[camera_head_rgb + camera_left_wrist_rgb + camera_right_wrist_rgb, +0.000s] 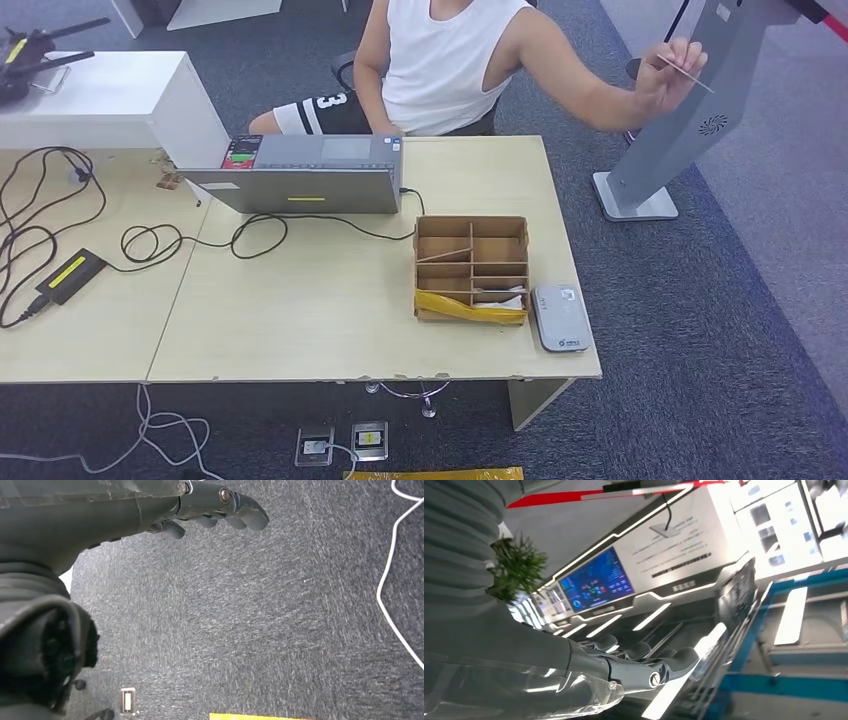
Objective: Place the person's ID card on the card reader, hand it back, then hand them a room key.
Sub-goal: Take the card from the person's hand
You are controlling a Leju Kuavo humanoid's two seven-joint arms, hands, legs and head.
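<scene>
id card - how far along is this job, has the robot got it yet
Nothing looks done yet. The person's hand holds the ID card out beside the table, not yet passed over. The left hand hangs over the carpet holding nothing; the right hand holds nothing either. The card reader lies bare on the table. Taking, reading, returning the card and giving a key all remain.

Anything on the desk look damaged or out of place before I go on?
The cardboard organizer box looks worn: yellow tape sags along its front wall and one inner divider sits slanted. The card reader lies beside it near the table edge, tilted slightly.
</scene>
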